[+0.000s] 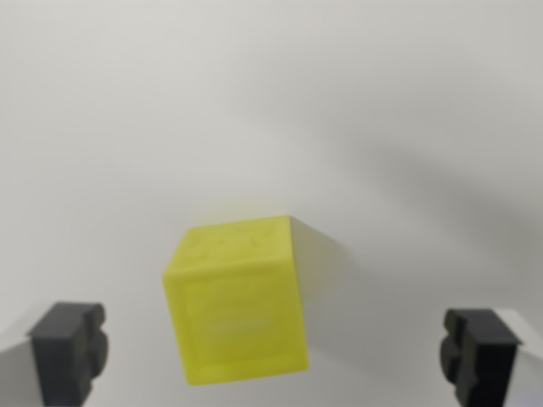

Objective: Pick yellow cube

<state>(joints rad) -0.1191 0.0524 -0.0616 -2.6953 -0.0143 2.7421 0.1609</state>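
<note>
A yellow cube point(237, 298) rests on a plain white surface, low in the wrist view and a little left of centre, turned slightly askew. My gripper point(273, 356) is open. Its two black fingertips stand far apart, one at the wrist view's left point(69, 349) and one at the wrist view's right point(479, 354). The cube lies between them, nearer the left fingertip, and touches neither. The picture is blurred, so fine detail on the cube's faces is unclear.
The white surface point(271, 110) fills the view. A soft grey shadow falls to the right of the cube.
</note>
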